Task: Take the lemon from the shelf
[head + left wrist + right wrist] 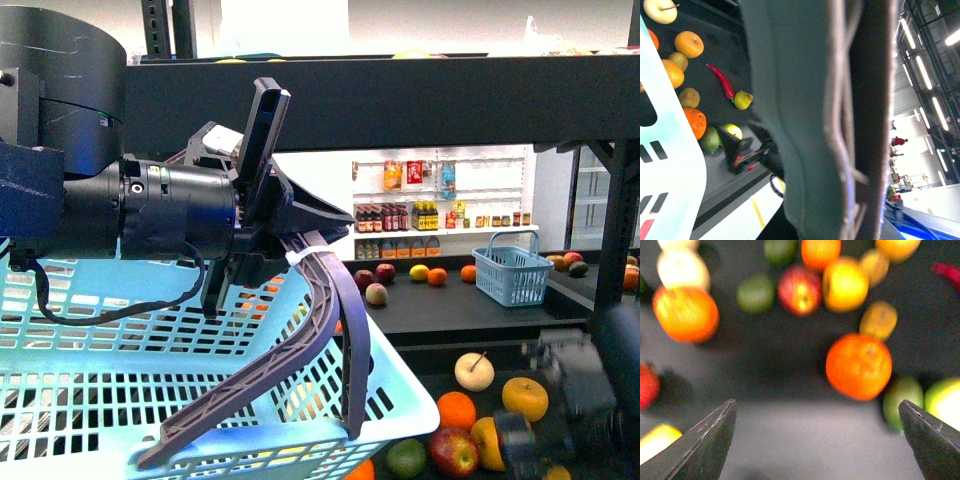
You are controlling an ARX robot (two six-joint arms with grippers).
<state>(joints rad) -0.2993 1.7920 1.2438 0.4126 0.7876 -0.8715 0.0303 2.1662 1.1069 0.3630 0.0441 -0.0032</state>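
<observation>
Front view: the left gripper [285, 255] is clamped on the grey basket handle [335, 300] of the pale blue basket [120, 380] at 7 o'clock. The right gripper [545, 420], blurred, hangs at 4 o'clock over a lower deck of the black shelf [420, 100]. Left wrist view: the lemon [733, 130] lies on that deck, just beside the right gripper and a green fruit [710, 140]. Right wrist view: the fingers [705, 445] stand wide apart and empty, and the lemon lies near one fingertip.

Lemon [484, 440]: bright yellow, rounded, partly blurred; lay on lower deck of black multi-tier shelf [420, 100], lower right of front frame.
</observation>
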